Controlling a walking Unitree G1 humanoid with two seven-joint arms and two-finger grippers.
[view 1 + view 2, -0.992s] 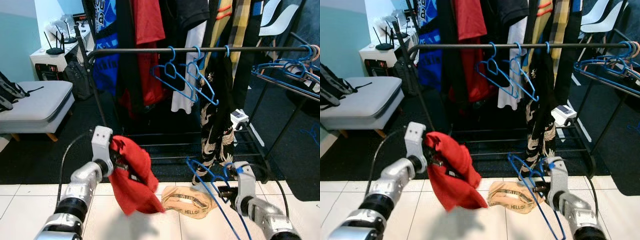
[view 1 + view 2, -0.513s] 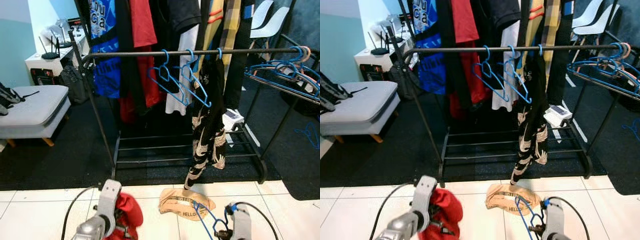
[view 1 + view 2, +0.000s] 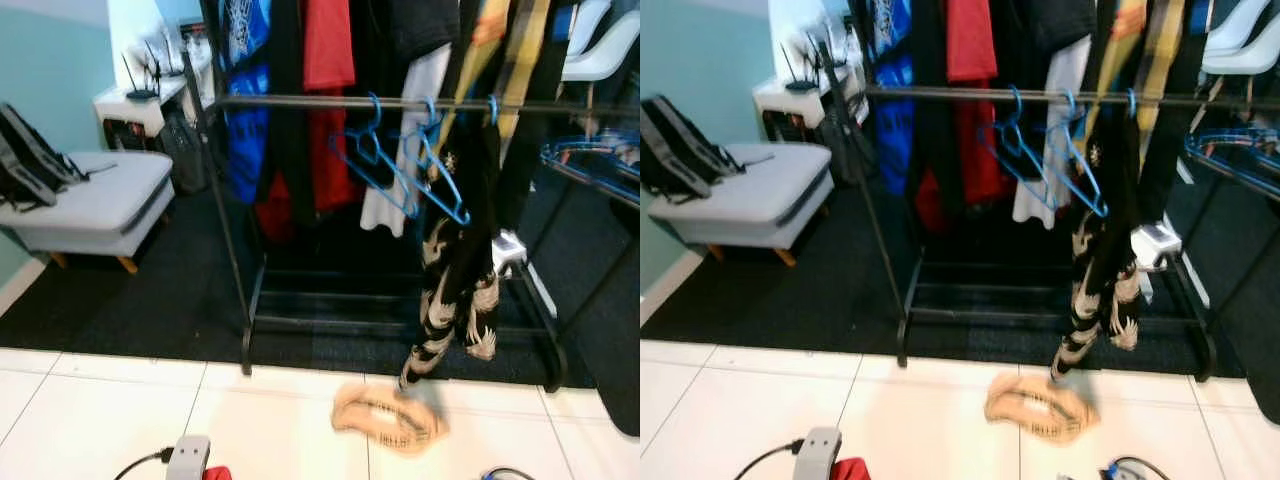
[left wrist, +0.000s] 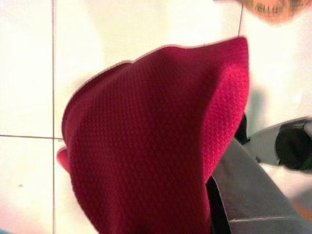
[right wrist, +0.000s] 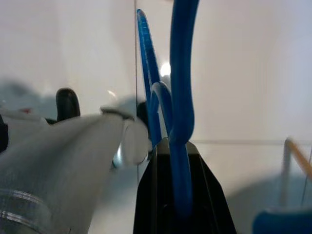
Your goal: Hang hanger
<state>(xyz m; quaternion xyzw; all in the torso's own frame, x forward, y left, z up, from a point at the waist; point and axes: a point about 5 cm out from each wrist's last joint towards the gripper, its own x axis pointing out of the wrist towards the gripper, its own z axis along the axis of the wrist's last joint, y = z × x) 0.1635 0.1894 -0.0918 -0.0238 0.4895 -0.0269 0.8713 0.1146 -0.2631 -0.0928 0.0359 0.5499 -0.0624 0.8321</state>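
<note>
Over white tiles, R gripper (image 5: 178,214) clamps blue hanger (image 5: 180,87).

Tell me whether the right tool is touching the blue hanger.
Touching. The right wrist view shows the blue hanger running down into the right tool, seated between its black fingers with no gap.

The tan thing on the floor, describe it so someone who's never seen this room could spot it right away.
Find the black clothes rack on the dark carpet. Below its patterned black garment, on the white tiles, lies a crumpled tan cloth. It is the one garment lying on the floor, while the others hang.
</note>
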